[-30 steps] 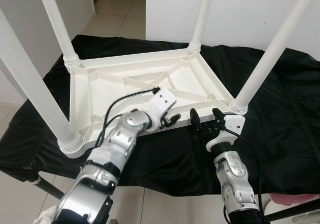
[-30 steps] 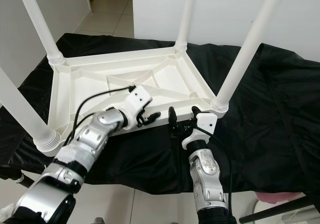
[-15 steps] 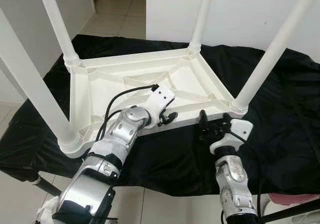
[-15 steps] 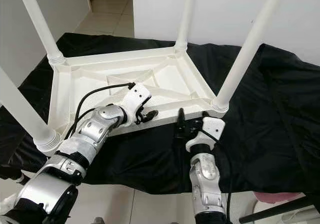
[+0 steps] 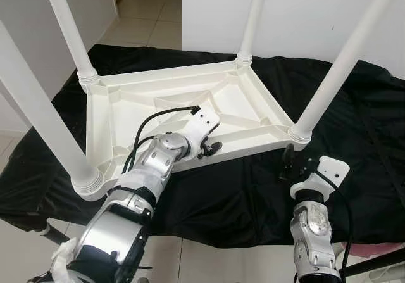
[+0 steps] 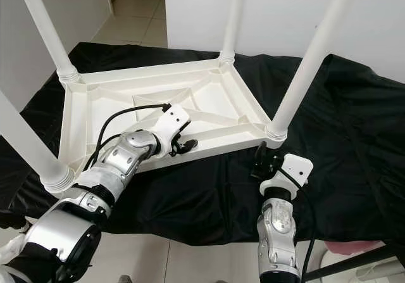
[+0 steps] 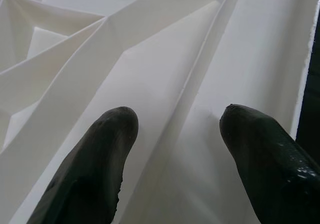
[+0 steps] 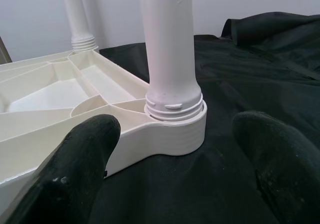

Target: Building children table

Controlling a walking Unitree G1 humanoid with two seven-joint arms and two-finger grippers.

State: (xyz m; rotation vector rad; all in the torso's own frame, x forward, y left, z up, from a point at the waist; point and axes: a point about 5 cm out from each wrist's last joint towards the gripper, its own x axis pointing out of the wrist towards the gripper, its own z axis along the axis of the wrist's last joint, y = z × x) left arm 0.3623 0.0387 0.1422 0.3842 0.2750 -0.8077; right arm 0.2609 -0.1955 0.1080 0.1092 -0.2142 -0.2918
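The left gripper (image 5: 212, 147) was recorded at the near rail of the upturned table (image 5: 126, 115), fingers apart and straddling a thin rib of the underside, one black finger (image 7: 95, 159) on each side of it in the left wrist view; nothing was clamped. The right gripper (image 5: 290, 166) was noted above the black cloth (image 5: 354, 144), just in front of the near right corner of the table, fingers spread and empty. From its wrist view the near right leg (image 8: 170, 48) stood straight ahead, between the two fingertips and a little beyond them.

The table lay top-down on the cloth-covered bench, all four legs seated in their corner sockets and pointing upward, the long axis of each leg roughly vertical. The right arm was judged the nearer to that corner leg. Any grasp of it would be made by moving forward, fingers closing across the upright axis near the socket collar (image 8: 175, 106).
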